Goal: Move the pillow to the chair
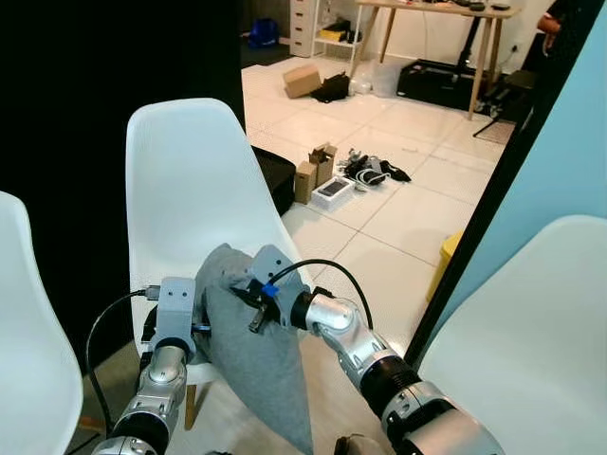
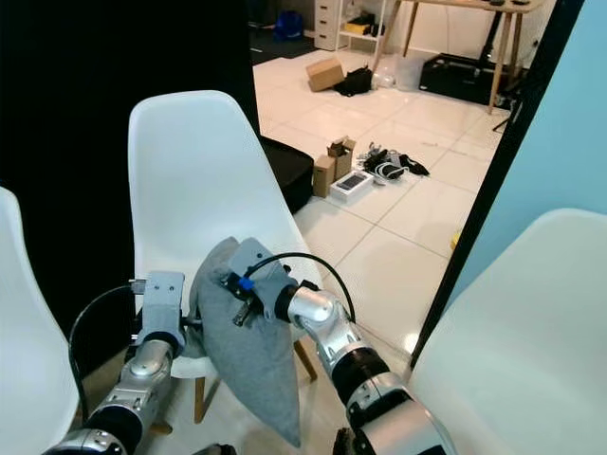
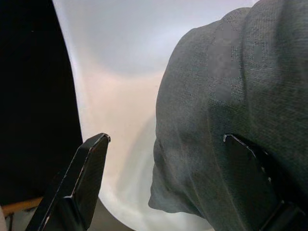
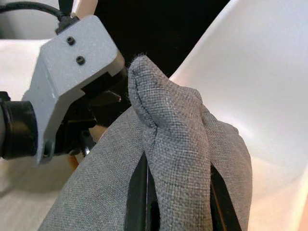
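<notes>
White floor tiles [image 1: 398, 227] run back toward a wooden table [image 1: 427, 11], with small boxes [image 1: 313, 175] and cables scattered on them, and a white chair [image 1: 190, 190] stands directly ahead against a dark wall. Over the front of that chair's seat hangs the grey pillow [image 1: 251, 351], held up between the two arms and drooping to a point below. The right gripper [image 4: 175, 192] is clenched on a bunched fold at the pillow's top corner, cloth squeezed between its two black fingers. The left gripper [image 3: 163, 183] stands spread wide against the pillow's other side, one finger [image 3: 84, 168] out over the chair's white shell, the other finger [image 3: 255, 168] lying on the cloth, so it is not pinching anything. Judging by how the pillow sags and creases, it is light, soft and limp, with a coarse woven cover that should not slip easily. A corner or seam gives the surest hold, since the middle would only squash. Being held by one corner, it will likely swing and fold as it is lowered onto the seat.
</notes>
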Robot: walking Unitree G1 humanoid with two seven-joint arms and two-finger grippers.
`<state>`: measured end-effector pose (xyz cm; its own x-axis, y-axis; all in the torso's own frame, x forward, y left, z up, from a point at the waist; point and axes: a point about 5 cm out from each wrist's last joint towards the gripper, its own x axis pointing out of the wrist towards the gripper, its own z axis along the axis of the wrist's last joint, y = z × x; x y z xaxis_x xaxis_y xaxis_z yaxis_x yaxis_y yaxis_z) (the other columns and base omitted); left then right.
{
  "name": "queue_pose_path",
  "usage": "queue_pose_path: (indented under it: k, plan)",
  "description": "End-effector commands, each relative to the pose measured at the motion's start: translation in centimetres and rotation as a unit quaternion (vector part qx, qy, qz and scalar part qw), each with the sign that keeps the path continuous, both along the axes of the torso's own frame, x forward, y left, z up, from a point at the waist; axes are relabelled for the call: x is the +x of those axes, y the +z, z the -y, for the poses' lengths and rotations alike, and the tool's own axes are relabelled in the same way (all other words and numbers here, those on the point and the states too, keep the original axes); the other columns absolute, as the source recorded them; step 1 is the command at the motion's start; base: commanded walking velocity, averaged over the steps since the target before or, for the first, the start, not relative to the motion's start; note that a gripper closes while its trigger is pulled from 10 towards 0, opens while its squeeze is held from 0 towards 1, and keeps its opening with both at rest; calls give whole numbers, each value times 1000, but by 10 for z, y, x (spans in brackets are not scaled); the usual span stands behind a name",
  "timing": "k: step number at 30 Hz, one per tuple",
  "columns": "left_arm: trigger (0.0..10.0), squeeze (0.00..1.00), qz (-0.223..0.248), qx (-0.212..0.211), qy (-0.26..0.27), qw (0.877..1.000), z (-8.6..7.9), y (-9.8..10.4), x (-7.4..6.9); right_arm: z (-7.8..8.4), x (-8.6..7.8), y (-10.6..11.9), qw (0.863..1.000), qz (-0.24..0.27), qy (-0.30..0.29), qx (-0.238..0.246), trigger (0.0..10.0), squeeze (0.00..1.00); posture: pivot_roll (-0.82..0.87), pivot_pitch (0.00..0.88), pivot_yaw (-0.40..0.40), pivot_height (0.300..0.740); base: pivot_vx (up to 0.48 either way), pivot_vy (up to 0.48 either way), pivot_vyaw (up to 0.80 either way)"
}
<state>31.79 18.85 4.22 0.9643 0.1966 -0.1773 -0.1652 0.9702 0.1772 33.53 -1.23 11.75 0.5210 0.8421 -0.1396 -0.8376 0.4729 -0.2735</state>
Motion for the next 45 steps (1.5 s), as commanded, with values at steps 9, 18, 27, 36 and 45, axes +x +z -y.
queue_pose_path:
  k: [9,18,27,36,45]
  plan:
    - [10000,0,-3,17,2,1000,-3,1,0,-3,-4,-7,1000,-23,9,-3,10000,0,-103,65,-5,620,0,0,788]
    - [10000,0,4,25,-1,1000,-3,4,2,-4,-3,-9,1000,-22,-8,-8,10000,0,-100,69,-3,620,0,0,795]
    - [10000,0,16,29,-4,999,-2,11,6,6,10,-9,995,-22,-98,-30,10000,0,-98,70,0,615,0,0,0]
    - [10000,0,16,36,-7,999,-1,12,6,9,11,-10,992,-55,-110,-2,10000,0,-97,71,1,585,0,0,0]
    - [10000,0,14,56,-6,998,0,11,6,14,11,-28,982,-71,-159,-66,10000,0,-91,72,-8,555,0,0,0]
